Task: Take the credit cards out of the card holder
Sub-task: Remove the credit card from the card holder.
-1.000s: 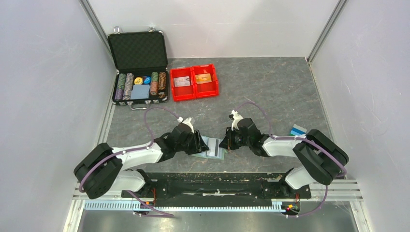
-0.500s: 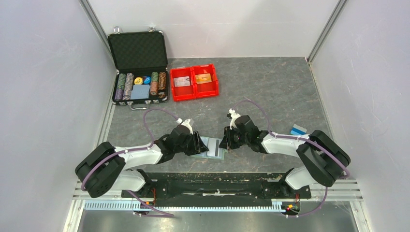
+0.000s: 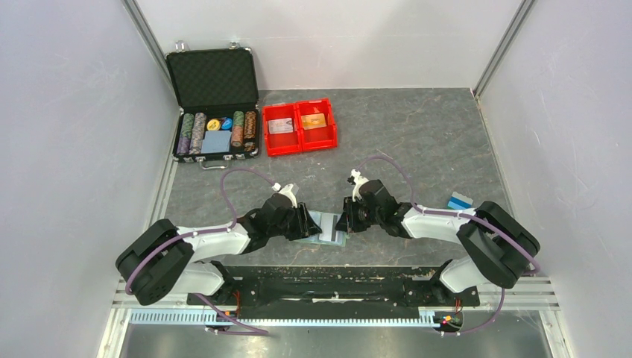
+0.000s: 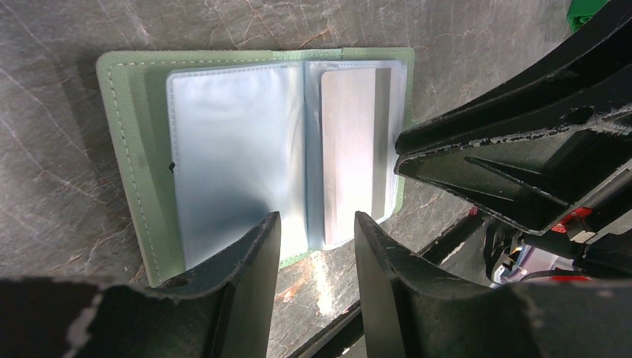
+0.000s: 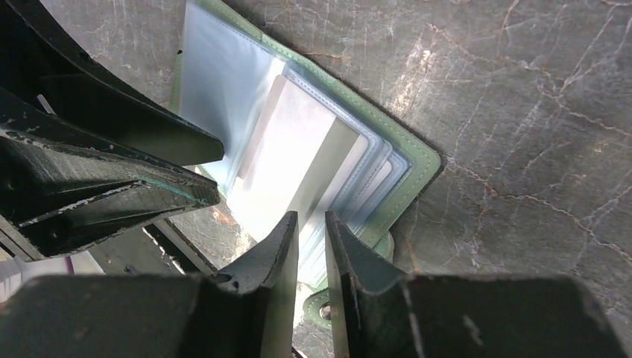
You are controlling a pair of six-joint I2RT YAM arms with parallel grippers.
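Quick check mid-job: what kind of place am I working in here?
Probably a lab test cell, not a home: plain white panel walls box in a dark stone-look table, and staged props, a poker-chip case and red bin, sit at the back.

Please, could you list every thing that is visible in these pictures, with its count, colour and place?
card holder: 1, green, pale blue clear pockets, lying open between the tools
grey card: 1, in a holder pocket
red bin: 1, two compartments, far side
whitish-grey card: 1, left compartment
orange card: 1, right compartment
poker-chip case: 1, black, open, left of bin
chips: several stacks, mixed colours, in case
small object: 1, blue-white, beside right arm
table: 1, dark grey
left tool: black, jaws apart over holder
right tool: black, narrow gap at holder's edge, grip unclear
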